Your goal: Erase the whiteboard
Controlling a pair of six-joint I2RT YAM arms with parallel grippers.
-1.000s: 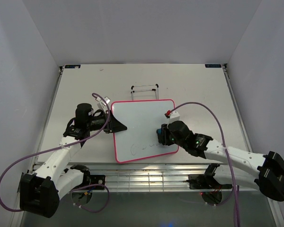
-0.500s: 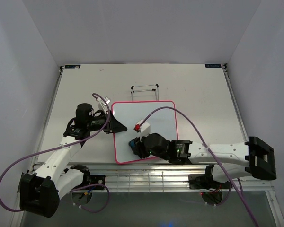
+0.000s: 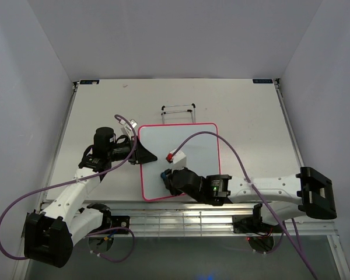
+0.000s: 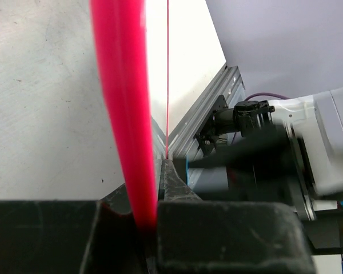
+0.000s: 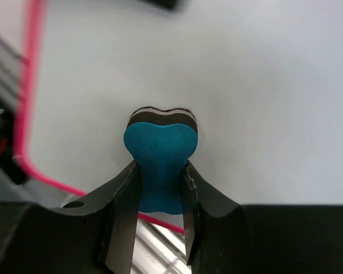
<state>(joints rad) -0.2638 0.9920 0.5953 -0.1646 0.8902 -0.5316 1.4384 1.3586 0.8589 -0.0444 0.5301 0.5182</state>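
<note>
The whiteboard (image 3: pixel 195 143), white with a thin pink-red frame, is held up at a slant over the middle of the table. My left gripper (image 3: pixel 142 155) is shut on its left edge; in the left wrist view the pink frame (image 4: pixel 123 114) runs down between the jaws of that gripper (image 4: pixel 146 220). My right gripper (image 3: pixel 165 176) is over the board's near left part, shut on a blue bone-shaped eraser (image 5: pixel 160 157) that presses on the white face (image 5: pixel 257 85). No writing shows on the visible face; the right arm hides the near edge.
A thin black wire stand (image 3: pixel 178 112) sits just behind the board. A slotted metal rail (image 3: pixel 181 220) runs along the table's near edge, and purple cables (image 3: pixel 245 135) loop over both arms. White walls close in the table on three sides.
My right gripper has swept the eraser leftward along the board's near edge, from the right corner to the left part. The scribble seen there earlier no longer shows. The left gripper has stayed put.
</note>
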